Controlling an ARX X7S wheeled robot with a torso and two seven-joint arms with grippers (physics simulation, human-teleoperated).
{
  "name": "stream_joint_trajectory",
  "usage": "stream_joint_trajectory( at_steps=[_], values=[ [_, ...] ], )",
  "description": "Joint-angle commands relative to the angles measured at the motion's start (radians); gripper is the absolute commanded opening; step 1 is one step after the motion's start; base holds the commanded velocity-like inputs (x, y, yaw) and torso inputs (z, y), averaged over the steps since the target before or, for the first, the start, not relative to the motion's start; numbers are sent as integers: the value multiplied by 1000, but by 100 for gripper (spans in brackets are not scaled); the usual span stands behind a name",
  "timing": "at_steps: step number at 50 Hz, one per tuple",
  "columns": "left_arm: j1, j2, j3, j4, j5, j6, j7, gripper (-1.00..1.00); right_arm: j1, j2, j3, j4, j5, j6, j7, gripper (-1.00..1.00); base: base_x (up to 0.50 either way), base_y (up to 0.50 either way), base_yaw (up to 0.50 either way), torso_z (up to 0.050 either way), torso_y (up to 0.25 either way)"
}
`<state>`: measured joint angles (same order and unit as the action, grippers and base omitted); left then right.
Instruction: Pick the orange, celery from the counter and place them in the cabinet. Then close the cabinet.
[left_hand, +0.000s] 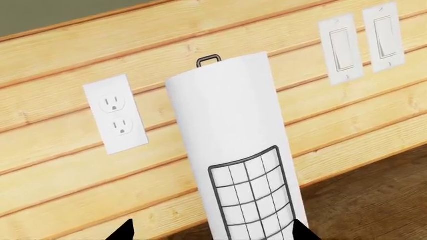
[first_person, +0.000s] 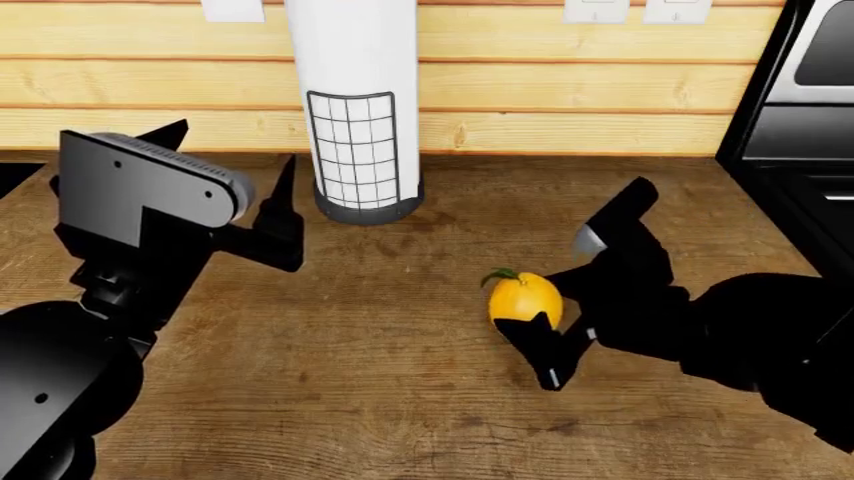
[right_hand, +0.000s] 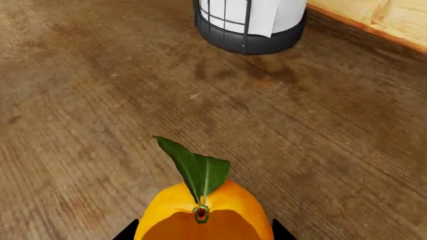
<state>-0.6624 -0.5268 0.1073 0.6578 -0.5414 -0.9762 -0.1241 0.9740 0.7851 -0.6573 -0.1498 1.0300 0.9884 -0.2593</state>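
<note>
The orange (first_person: 525, 299), yellow-orange with a small green leaf, lies on the brown wood counter (first_person: 334, 390). My right gripper (first_person: 577, 292) is open, with one finger on each side of the orange. In the right wrist view the orange (right_hand: 203, 215) fills the gap between the two fingertips (right_hand: 131, 232). My left gripper (first_person: 234, 145) is open and empty above the counter at the left, facing the paper towel roll. Its tips show in the left wrist view (left_hand: 213, 232). The celery and the cabinet are out of view.
A white paper towel roll in a black wire holder (first_person: 354, 110) stands near the plank back wall (first_person: 574, 90); it also shows in the left wrist view (left_hand: 233, 150) and the right wrist view (right_hand: 248, 22). A black oven (first_person: 801, 110) stands at the right. An outlet (left_hand: 115, 113) and switches (left_hand: 360, 42) are on the wall.
</note>
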Motion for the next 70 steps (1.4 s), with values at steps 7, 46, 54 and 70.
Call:
stream_joint_trajectory(
  at_steps=[7,46,54,70],
  values=[
    [15,-3,2,-4,0,15,-3,100,140,54,194,-183,134,45,192,-100,0,0,0,0,0],
    [7,-7,-37,41,-59,-22,-17,100,541,-227,327,-262,185,-51,430,-100,0,0,0,0,0],
    [19,-11,-37,29,-52,0,-12,100,585,-273,323,-227,195,-62,416,-100,0,0,0,0,0],
    [19,-14,-44,34,-64,-2,-17,100,751,-419,242,-55,42,-142,353,-100,0,0,0,0,0]
  ],
)
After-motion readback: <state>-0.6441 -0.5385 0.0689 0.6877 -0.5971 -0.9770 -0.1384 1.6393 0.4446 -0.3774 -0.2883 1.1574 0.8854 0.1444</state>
